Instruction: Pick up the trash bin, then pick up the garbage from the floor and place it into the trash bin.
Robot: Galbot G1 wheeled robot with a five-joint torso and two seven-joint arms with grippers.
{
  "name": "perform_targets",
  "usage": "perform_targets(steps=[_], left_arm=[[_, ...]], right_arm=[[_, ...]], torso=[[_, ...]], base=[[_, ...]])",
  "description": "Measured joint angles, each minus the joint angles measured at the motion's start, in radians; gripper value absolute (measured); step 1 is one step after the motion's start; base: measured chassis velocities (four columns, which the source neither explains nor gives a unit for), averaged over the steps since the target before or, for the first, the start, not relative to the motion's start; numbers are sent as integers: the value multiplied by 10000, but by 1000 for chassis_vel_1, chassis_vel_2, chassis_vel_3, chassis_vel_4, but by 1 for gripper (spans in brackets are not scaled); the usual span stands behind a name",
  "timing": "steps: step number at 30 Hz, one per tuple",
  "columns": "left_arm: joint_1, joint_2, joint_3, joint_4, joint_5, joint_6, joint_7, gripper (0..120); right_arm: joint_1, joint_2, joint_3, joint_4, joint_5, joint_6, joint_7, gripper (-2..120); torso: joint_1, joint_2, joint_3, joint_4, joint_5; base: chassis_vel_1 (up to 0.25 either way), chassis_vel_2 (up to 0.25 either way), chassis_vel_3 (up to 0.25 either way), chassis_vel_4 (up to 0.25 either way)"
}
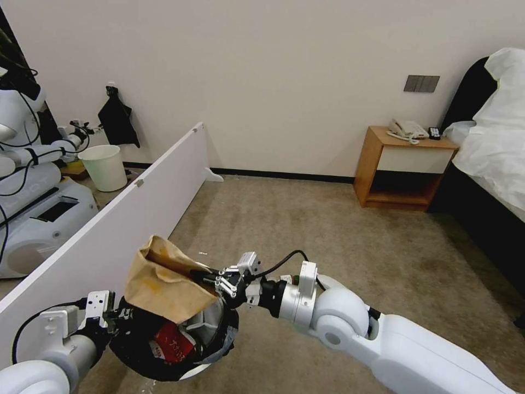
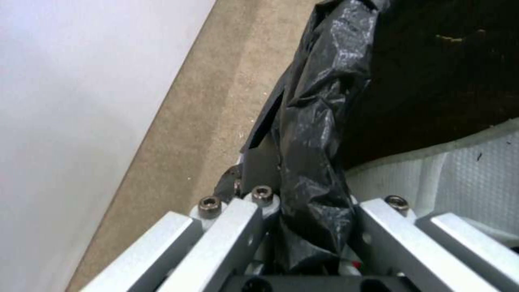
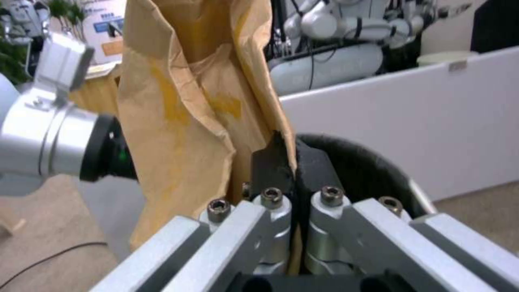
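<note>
1. Head view: my right end effector point(image 1: 210, 278) is clenched on one edge of the brown paper bag point(image 1: 164, 284), which hangs just above the open mouth of the trash bin point(image 1: 175, 342).
2. My left end effector point(image 1: 117, 316) is clamped on the bin's rim, pinching the black liner point(image 2: 314, 154); the bin hangs tilted off the floor point(image 1: 328, 241), right below my right one.
3. Inside the bin, under the bag, a red wrapper point(image 1: 172, 343) and something white already lie.
4. Risk, as I judge it: the bag is wide and stiff, and part of it overhangs the rim on the side nearer my left end effector. Released here, it could catch the rim and tip out onto the carpet.
5. Second risk: I grip mostly liner; added weight or a nudge from the bag might slide the bin loose.
</note>
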Motion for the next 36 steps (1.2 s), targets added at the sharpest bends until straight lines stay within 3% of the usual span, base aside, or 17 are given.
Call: perform_targets(steps=[13, 18, 26, 30, 32, 34, 36], left_arm=[[151, -47, -2, -252, -5, 0, -55, 2], [253, -41, 66, -449, -176, 0, -156, 2], [421, -41, 164, -579, -220, 0, -212, 2], [494, -43, 211, -646, -261, 0, -254, 2], [499, -43, 217, -651, -267, 0, -257, 2], [523, -45, 244, -656, -278, 0, -263, 2], [524, -49, 244, -651, -277, 0, -266, 2]], right_arm=[[-84, 71, -366, -252, -144, -121, 103, 4], [-217, 120, -503, -318, -289, -147, 149, 28], [-252, 177, -535, -447, -373, -147, 154, 52], [-281, 234, -561, -540, -453, -140, 160, 70], [-282, 241, -562, -549, -459, -139, 160, 73], [-285, 310, -515, -573, -483, -54, 161, 86], [-284, 324, -476, -573, -483, -18, 161, 89]], torso=[[0, 0, 0, -1, 0], [0, 0, -1, -1, 0], [0, 0, 0, 0, 1], [0, 0, 0, 0, 0], [0, 0, 0, 0, 1], [0, 0, 0, -1, 0], [0, 0, 0, -1, 1]], base=[[0, 0, 0, 0], [0, 0, 0, 0], [0, 0, 0, 0], [0, 0, 0, 0], [0, 0, 0, 0], [0, 0, 0, 0], [0, 0, 0, 0]])
